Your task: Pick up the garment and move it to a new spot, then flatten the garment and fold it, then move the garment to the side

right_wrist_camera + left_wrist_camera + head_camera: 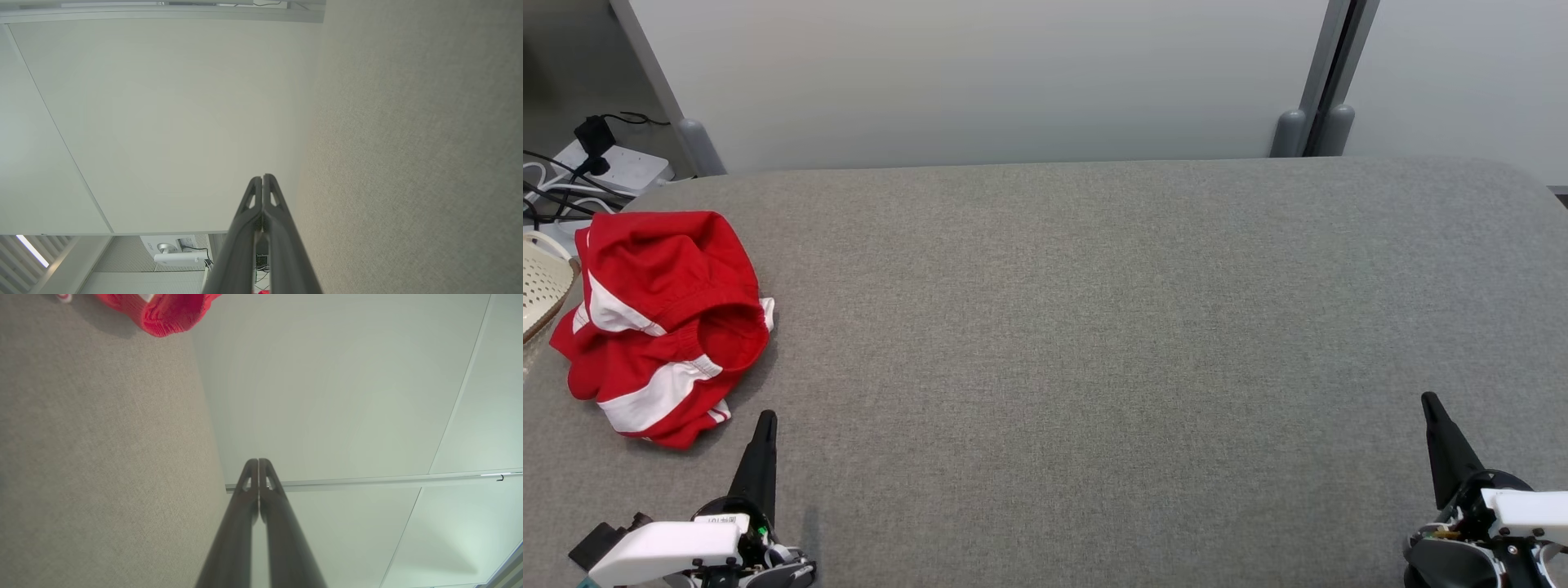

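Note:
The garment (662, 322) is a red piece of clothing with white stripes, lying crumpled at the left end of the grey fabric table (1094, 343). A corner of the garment (163, 312) also shows at the top of the left wrist view. My left gripper (766, 418) is shut and empty, held above the table near the front edge just right of and below the heap, not touching it. The same left gripper (258, 460) has its fingers pressed together. My right gripper (1427, 398) is shut and empty at the front right, far from the garment; its tips (262, 176) meet.
A pale woven basket (541, 282) sits off the table's left edge, beside the garment. A power strip with cables (605, 167) lies behind the far left corner. White partition panels (980, 82) stand along the table's back edge.

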{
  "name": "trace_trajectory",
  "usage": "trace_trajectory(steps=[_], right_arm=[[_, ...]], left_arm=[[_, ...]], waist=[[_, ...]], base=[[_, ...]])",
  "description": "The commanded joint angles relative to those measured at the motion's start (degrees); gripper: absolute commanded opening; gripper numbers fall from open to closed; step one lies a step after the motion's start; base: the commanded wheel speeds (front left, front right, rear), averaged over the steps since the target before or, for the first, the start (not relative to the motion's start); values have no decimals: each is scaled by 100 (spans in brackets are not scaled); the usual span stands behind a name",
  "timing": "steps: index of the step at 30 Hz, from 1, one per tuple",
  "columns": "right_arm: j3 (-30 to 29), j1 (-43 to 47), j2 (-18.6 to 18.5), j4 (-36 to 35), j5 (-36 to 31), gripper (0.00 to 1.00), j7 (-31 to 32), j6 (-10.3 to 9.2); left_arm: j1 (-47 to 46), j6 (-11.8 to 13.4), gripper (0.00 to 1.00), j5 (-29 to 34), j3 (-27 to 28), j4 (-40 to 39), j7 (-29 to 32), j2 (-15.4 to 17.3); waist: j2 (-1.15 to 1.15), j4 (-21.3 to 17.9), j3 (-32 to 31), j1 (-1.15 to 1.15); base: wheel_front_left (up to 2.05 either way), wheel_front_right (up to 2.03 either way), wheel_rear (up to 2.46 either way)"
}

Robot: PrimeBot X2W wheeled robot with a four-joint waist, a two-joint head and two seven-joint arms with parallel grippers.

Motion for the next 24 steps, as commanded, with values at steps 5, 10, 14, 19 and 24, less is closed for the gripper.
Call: trace_trajectory(steps=[5, 10, 14, 19, 24], right_arm=[[100, -106, -65, -184, 68, 0, 43, 9], [100, -106, -65, -184, 68, 0, 43, 9], [100, -106, -65, -184, 68, 0, 43, 9], [100, -106, -65, -184, 68, 0, 43, 9], [100, -106, -65, -184, 68, 0, 43, 9]], left_arm=[[-333, -46, 0, -30, 165, -162, 11, 53], [-333, -46, 0, -30, 165, -162, 11, 53], [-333, -46, 0, -30, 165, -162, 11, 53], [-333, -46, 0, -30, 165, -162, 11, 53], [-333, -46, 0, -30, 165, -162, 11, 53]], waist=[[0, 0, 0, 0], [0, 0, 0, 0], [0, 0, 0, 0], [0, 0, 0, 0], [0, 0, 0, 0]], base=[[0, 0, 0], [0, 0, 0], [0, 0, 0], [0, 0, 0], [0, 0, 0]])
